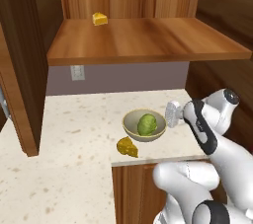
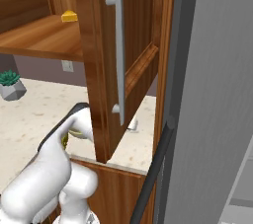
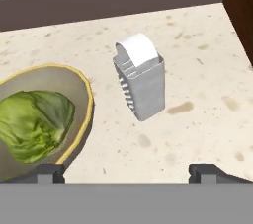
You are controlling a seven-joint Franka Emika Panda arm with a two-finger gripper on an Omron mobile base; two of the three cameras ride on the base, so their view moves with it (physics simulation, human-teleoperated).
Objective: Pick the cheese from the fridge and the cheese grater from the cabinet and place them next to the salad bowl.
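Half the salad bowl (image 3: pixel 74 77) cropped

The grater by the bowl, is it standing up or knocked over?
Standing up. The grater rests on its base on the counter, handle on top, beside the bowl, not touching it.

Speckled cream counter (image 1: pixel 74 134) meets a mauve wall (image 1: pixel 128 77) with an outlet (image 1: pixel 77 72); a potted plant (image 2: pixel 11 84) sits at its far end.

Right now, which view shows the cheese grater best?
The hand view: the cheese grater stands whole on the counter beside the salad bowl. In the left base view the grater is partly hidden by the arm.
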